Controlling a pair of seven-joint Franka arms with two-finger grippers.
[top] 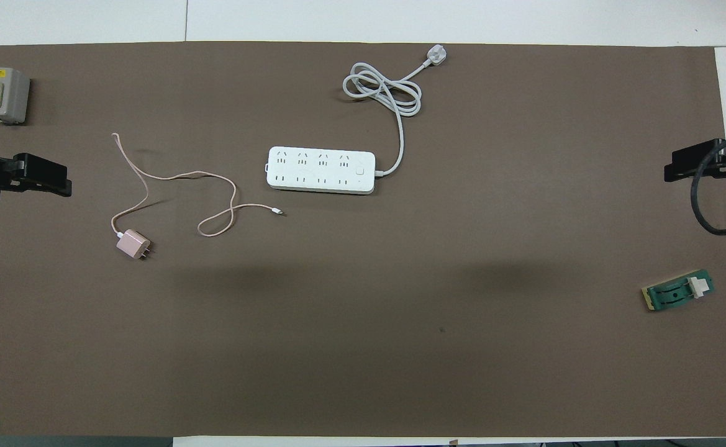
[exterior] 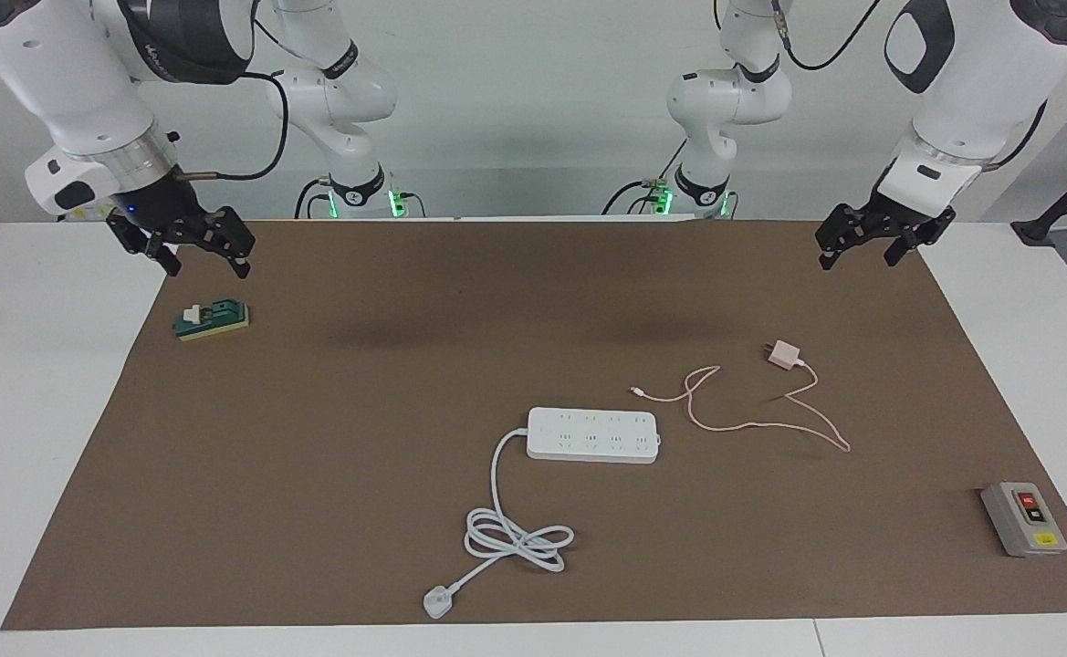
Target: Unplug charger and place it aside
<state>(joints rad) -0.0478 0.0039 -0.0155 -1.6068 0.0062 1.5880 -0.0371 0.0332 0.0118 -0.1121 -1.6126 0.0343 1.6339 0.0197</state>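
Observation:
The charger (exterior: 781, 354), a small pale pink cube, lies on the brown mat with its prongs bare, out of any socket. It also shows in the overhead view (top: 131, 244). Its thin pink cable (exterior: 752, 425) loops across the mat to a small white connector (exterior: 635, 391). The white power strip (exterior: 593, 435) lies apart from it, farther from the robots and toward the table's middle. My left gripper (exterior: 860, 258) is open and empty, raised over the mat's edge at the left arm's end. My right gripper (exterior: 207, 266) is open and empty, raised over the mat's edge at the right arm's end.
The strip's thick white cord coils to a three-pin plug (exterior: 438, 602) near the mat's edge farthest from the robots. A grey switch box (exterior: 1023, 519) stands at the left arm's end. A small green part (exterior: 213, 320) lies to one side of the right gripper.

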